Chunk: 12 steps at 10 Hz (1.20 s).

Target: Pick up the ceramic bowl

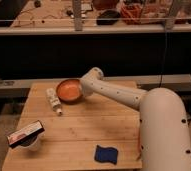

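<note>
Camera view:
- Ceramic bowl (69, 90): round, shallow, orange-terracotta, glossy inside, darker rim. It sits tilted at the far side of the wooden table (79, 135), near the back edge, its right rim meeting the arm's end.
- Gripper (83, 88): at the bowl's right rim, hidden behind the white arm (119, 95).
- Small white bottle (53, 100): lying on its side just left of and in front of the bowl.
- White cup (30, 142) with a flat red-and-white packet (25, 134) across its top: front left corner, well apart from the bowl.
- Blue cloth (105, 154): near the front edge, right of centre.
- Bare wood lies between bowl and front edge.
</note>
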Motion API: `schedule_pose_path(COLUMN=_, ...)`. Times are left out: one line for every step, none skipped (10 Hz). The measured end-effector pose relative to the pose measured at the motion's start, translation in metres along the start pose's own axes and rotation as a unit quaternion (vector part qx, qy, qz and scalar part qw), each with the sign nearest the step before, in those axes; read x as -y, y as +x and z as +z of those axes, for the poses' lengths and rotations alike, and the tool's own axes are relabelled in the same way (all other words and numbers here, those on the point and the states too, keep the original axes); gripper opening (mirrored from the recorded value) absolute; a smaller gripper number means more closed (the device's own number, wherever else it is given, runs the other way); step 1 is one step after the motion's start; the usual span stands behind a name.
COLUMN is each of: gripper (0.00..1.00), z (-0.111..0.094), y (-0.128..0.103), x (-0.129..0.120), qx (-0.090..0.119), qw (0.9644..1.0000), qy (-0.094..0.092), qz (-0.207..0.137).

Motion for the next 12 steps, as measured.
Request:
schedule_pose_path(gripper=0.05, z=0.0, y=0.0003, x=0.0, qx=0.0, qw=1.0, qy=0.002, qz=-0.001)
schedule_pose_path(gripper=0.05, z=0.0, y=0.0003, x=0.0004, qx=0.0, qw=1.0, qy=0.003, qz=-0.001)
schedule_pose_path(gripper=0.05, z=-0.0002, y=0.0004, x=0.0012, qx=0.0, qw=1.0, qy=0.005, qz=-0.002)
schedule_pose_path(gripper=0.05, z=-0.0003, y=0.0007, x=0.0015, qx=0.0, qw=1.0, qy=0.006, qz=-0.002)
schedule_pose_path(gripper=0.05, z=-0.0004, y=0.0005, x=0.0022, qx=0.001, qw=1.0, qy=0.007, qz=-0.002)
schedule_pose_path(gripper=0.05, z=-0.0005, y=0.0006, x=0.0024, qx=0.001, qw=1.0, qy=0.008, qz=-0.002)
schedule_pose_path(gripper=0.05, z=-0.0005, y=0.0006, x=0.0029, qx=0.001, qw=0.9999, qy=0.01, qz=-0.001)
schedule_pose_path(gripper=0.05, z=-0.0005, y=0.0006, x=0.0035, qx=0.002, qw=0.9999, qy=0.012, qz=-0.002)
schedule_pose_path(gripper=0.05, z=-0.0008, y=0.0008, x=0.0042, qx=0.002, qw=0.9999, qy=0.014, qz=-0.003)
schedule_pose_path(gripper=0.05, z=-0.0008, y=0.001, x=0.0044, qx=0.002, qw=0.9999, qy=0.015, qz=-0.004)
schedule_pose_path(gripper=0.05, z=-0.0007, y=0.0008, x=0.0051, qx=0.003, qw=0.9998, qy=0.017, qz=-0.005)
schedule_pose_path(gripper=0.05, z=-0.0011, y=0.0012, x=0.0058, qx=0.003, qw=0.9998, qy=0.019, qz=-0.006)
